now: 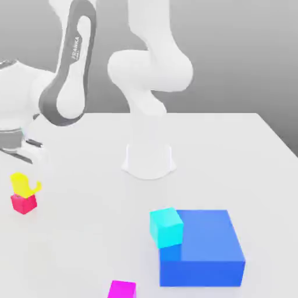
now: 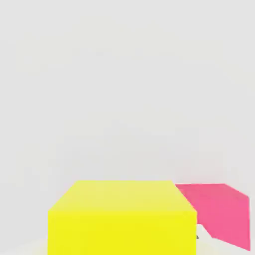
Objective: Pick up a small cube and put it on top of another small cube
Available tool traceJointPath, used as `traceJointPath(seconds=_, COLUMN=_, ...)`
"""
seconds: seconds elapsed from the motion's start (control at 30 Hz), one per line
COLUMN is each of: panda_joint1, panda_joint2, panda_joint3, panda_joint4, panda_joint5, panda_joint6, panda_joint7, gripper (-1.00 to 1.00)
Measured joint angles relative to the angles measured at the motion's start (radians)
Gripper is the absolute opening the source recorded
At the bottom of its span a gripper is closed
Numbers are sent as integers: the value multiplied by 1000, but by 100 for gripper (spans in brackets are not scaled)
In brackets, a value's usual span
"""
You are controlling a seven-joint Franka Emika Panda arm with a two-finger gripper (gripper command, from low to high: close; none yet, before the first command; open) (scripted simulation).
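The small yellow cube (image 1: 22,183) lies at the exterior view's far left, on top of or just above the small crimson cube (image 1: 23,204), which shows beneath it. My gripper (image 1: 27,185) comes down from the hand at the left edge and is shut on the yellow cube; a pale finger cuts across the cube's right side. In the hand view the yellow cube (image 2: 122,219) sits very close and centred, with the crimson cube (image 2: 219,211) showing to its right in the picture.
A big blue block (image 1: 201,250) stands at the front right with a cyan cube (image 1: 166,227) at its near-left corner. A magenta cube (image 1: 122,289) lies at the front edge. The arm's white base (image 1: 148,157) stands mid-table.
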Motion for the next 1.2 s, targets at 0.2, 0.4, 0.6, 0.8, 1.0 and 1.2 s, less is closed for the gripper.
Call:
traceJointPath(seconds=0.2, panda_joint1=-25, panda_joint2=15, panda_joint3=-24, panda_joint4=19, panda_joint5=26, panda_joint6=-14, panda_joint7=-136, gripper=-100)
traceJointPath(seconds=0.4, panda_joint1=-28, panda_joint2=83, panda_joint3=-2, panda_joint4=31, panda_joint5=126, panda_joint6=29, panda_joint7=-209, gripper=-100)
traceJointPath(seconds=0.6, panda_joint1=-54, panda_joint2=162, panda_joint3=46, panda_joint4=34, panda_joint5=240, panda_joint6=94, panda_joint7=-291, gripper=-100)
traceJointPath(seconds=0.8, panda_joint1=-92, panda_joint2=229, panda_joint3=102, panda_joint4=31, panda_joint5=332, panda_joint6=157, panda_joint7=-358, gripper=100)
traceJointPath(seconds=1.0, panda_joint1=-92, panda_joint2=228, panda_joint3=102, panda_joint4=31, panda_joint5=331, panda_joint6=158, panda_joint7=-358, gripper=100)
traceJointPath(seconds=1.2, panda_joint1=-61, panda_joint2=151, panda_joint3=49, panda_joint4=34, panda_joint5=221, panda_joint6=86, panda_joint7=-278, gripper=100)
